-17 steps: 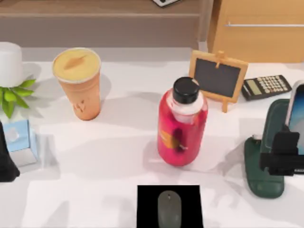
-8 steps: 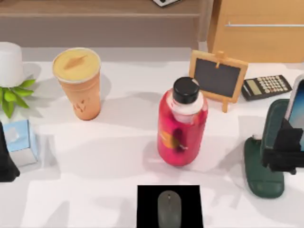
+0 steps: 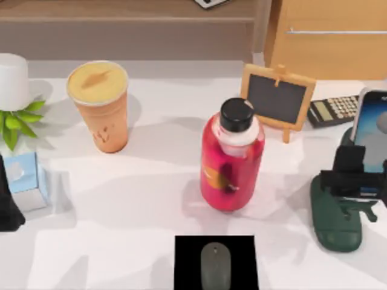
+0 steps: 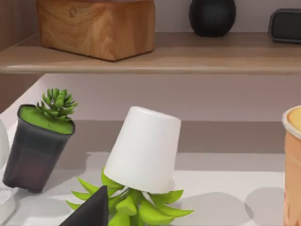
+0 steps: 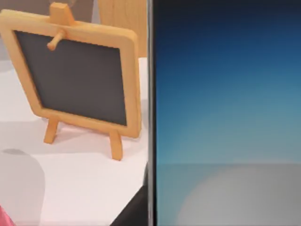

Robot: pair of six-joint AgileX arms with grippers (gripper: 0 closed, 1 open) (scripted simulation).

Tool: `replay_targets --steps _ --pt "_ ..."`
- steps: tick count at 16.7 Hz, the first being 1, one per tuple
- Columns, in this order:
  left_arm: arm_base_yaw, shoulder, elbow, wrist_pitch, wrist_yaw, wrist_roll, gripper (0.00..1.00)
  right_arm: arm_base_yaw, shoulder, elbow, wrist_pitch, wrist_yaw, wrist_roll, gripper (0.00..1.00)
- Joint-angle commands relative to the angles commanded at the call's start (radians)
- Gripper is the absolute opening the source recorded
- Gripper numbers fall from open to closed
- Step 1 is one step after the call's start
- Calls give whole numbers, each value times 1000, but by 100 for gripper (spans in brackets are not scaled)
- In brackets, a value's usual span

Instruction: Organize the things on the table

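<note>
At the right of the table (image 3: pixel 145 199), my right gripper (image 3: pixel 357 180) is shut on the slim smartphone (image 3: pixel 370 121), holding it upright above a dark green stand (image 3: pixel 334 220). The phone's pale bluish screen (image 5: pixel 225 113) looms close in the right wrist view. The grey mouse (image 3: pixel 216 266) lies on a black mat (image 3: pixel 187 266) at the front middle. The tall orange cup (image 3: pixel 100 106) stands at the back left. My left gripper (image 3: pixel 6 202) is parked at the left edge, and a dark fingertip (image 4: pixel 91 212) of it shows in the left wrist view.
A red bottle with a black cap (image 3: pixel 231 160) stands mid-table. A small wooden chalkboard easel (image 3: pixel 278 99) and a calculator (image 3: pixel 332 110) sit behind the phone. At the left are a white pot with a green plant (image 3: pixel 12 84) and a blue box (image 3: pixel 27 178).
My right gripper has carried the smartphone leftward from the table's right edge, so more of the phone now shows above the green stand. The left arm has not moved.
</note>
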Motion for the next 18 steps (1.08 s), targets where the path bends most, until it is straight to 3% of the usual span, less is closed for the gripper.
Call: replay_targets --steps 5,18 --pt "0 0 0 0 0 0 100 -10 9 0 11 -9 -9 0" --pt "0 0 0 0 0 0 100 -10 9 0 11 -9 -9 98"
